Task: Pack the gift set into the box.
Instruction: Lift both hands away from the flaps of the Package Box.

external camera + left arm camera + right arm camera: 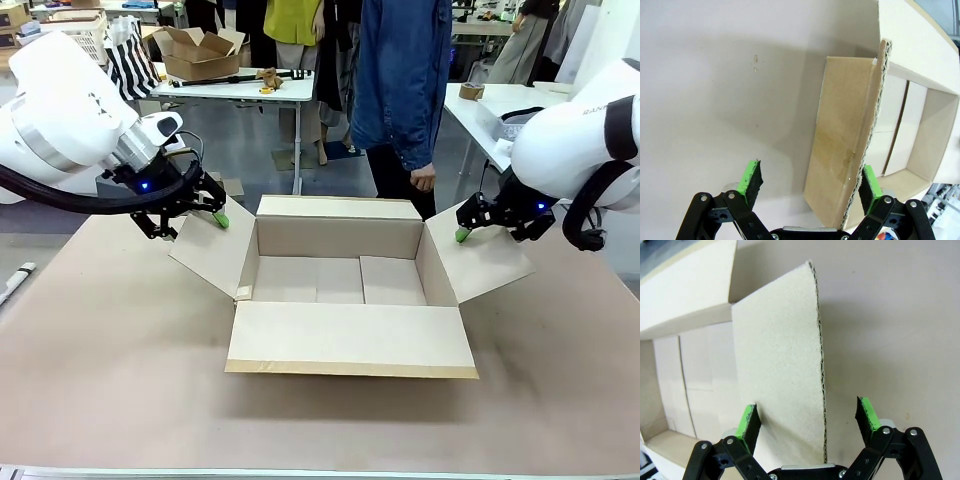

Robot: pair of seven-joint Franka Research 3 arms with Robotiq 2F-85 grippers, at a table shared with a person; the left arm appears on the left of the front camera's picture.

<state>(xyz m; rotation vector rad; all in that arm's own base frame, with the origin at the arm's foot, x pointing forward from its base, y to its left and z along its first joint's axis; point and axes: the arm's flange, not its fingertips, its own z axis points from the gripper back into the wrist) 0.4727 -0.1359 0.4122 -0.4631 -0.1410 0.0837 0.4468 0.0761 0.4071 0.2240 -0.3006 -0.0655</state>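
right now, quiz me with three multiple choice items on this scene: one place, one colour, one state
1. The left gripper is at: A the left flap of the box; B inside the box; C over a basket.
2. The gripper pads are: A red; B green; C blue.
3. The right gripper is: A shut; B open around the right flap; C holding a pen.
Answers: 1 A, it straddles that flap's edge; 2 B, the tips show green; 3 B, its pads stand apart with the flap between.
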